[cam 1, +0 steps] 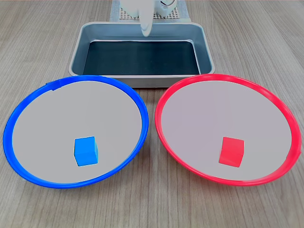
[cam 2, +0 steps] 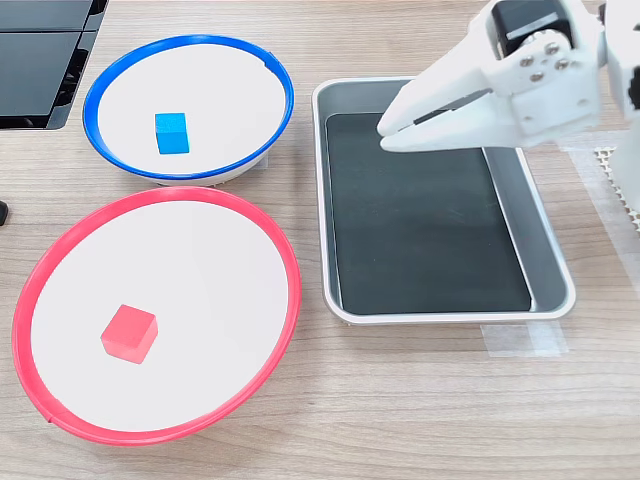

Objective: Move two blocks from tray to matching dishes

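Observation:
The blue block (cam 1: 86, 151) (cam 2: 171, 133) lies inside the blue-rimmed dish (cam 1: 28, 111) (cam 2: 190, 42). Inside the red-rimmed dish (cam 1: 266, 90) (cam 2: 285, 260) rests the red block (cam 1: 232, 151) (cam 2: 129, 333). The grey tray (cam 1: 78, 47) (cam 2: 548, 250) holds nothing on its black bottom. My white gripper (cam 2: 385, 133) (cam 1: 146, 31) hangs above the tray's back part, jaws closed together with nothing between them, well away from both blocks.
The arm's base (cam 1: 147, 7) stands behind the tray on a white mesh mat (cam 2: 615, 180). A dark panel (cam 2: 40, 60) lies at the second exterior view's top left. Wood-grain tabletop (cam 1: 152, 209) surrounds the dishes.

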